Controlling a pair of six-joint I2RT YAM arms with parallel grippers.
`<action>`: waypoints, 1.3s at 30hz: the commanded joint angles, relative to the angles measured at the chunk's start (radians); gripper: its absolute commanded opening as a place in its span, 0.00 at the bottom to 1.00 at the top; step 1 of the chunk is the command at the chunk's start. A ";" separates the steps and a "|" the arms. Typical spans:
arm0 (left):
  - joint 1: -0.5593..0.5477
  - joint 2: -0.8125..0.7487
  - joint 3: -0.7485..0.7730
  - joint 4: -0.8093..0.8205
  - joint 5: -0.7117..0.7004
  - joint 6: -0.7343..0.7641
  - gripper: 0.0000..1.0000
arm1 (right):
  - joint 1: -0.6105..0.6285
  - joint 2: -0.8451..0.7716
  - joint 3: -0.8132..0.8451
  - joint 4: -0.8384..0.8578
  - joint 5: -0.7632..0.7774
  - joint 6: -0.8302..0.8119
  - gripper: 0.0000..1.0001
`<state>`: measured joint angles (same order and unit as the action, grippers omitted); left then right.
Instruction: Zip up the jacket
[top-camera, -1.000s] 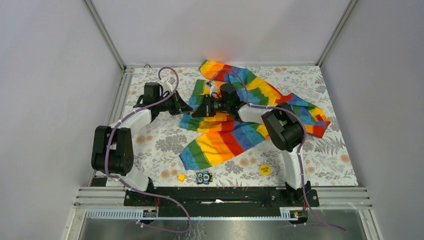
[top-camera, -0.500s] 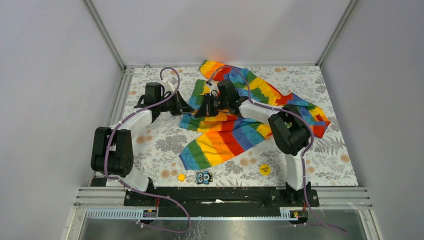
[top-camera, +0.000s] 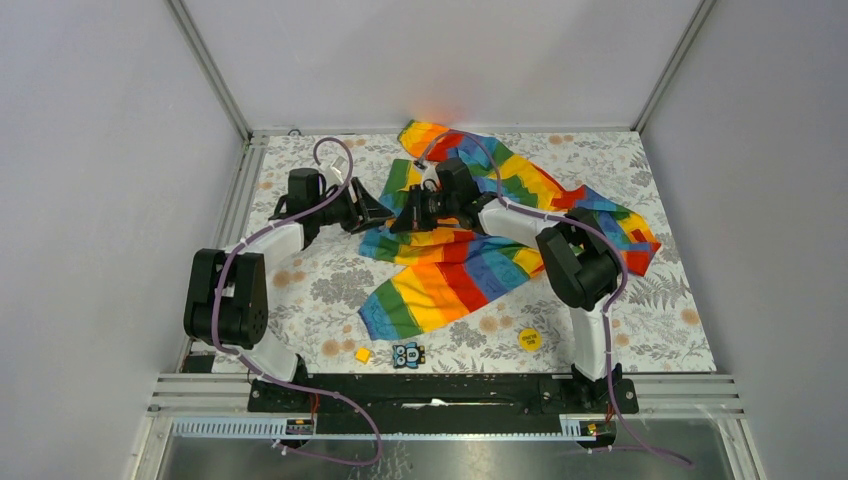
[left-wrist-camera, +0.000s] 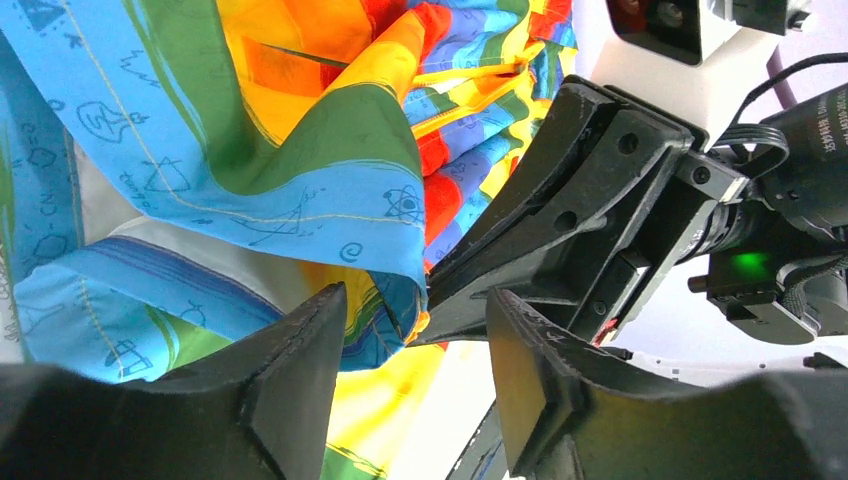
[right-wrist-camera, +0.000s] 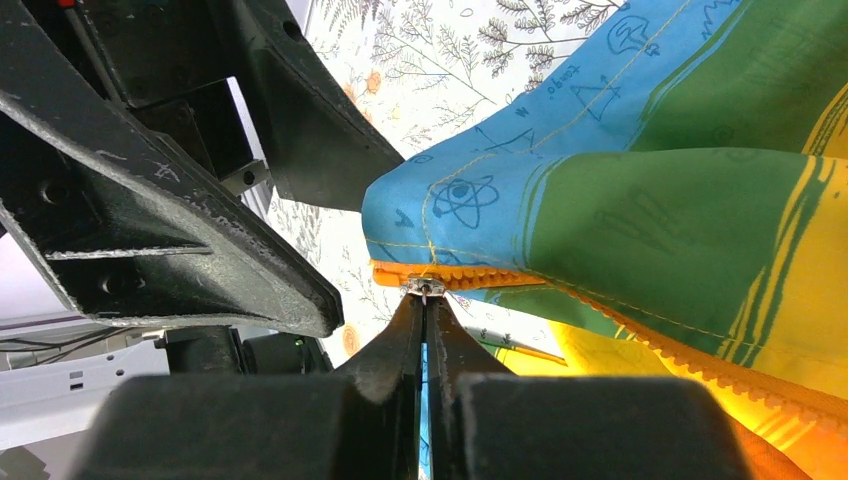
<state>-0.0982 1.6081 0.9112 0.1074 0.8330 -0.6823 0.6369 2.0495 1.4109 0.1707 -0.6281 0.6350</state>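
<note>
- The jacket (top-camera: 470, 250) lies crumpled on the floral desk (top-camera: 300, 290), in the middle and toward the far side. One rainbow sleeve reaches toward me and another trails off to the right.
- My left end effector (left-wrist-camera: 415, 330) is released. Its jaws stand apart with nothing between them, and a blue-and-green fold of hem hangs just beyond the tips.
- My right end effector (right-wrist-camera: 425, 300) is clenched. Its tips pinch what looks like the small metal zipper slider (right-wrist-camera: 427, 288), at the end of the orange zipper strip (right-wrist-camera: 480, 275).
- The two end effectors sit very near each other at the jacket's left edge.
- Risk: with the left one holding nothing, pulling the slider would probably drag or bunch the loose fabric instead of closing the teeth.
- Risk: the right pinch is on a tiny part, so a sideways tug could make it slip off.
- Risk: because the two are so close, closing the left one to anchor the hem could knock the right one or catch the wrong fold.
- I cannot tell whether both rows of teeth are seated in the slider. If they are not, it would travel without zipping.
</note>
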 joint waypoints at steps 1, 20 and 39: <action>-0.005 -0.016 -0.014 0.064 -0.056 -0.022 0.56 | 0.020 0.017 0.049 0.033 0.005 0.006 0.00; -0.038 -0.047 0.023 -0.039 -0.167 0.067 0.00 | 0.047 0.018 0.166 -0.262 0.126 -0.093 0.00; -0.036 -0.119 0.037 -0.111 -0.125 0.212 0.00 | -0.050 0.007 0.227 -0.606 0.208 -0.441 0.00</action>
<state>-0.1768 1.5330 0.9215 -0.0074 0.6952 -0.4908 0.6922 2.0876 1.7161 -0.3927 -0.4637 0.2348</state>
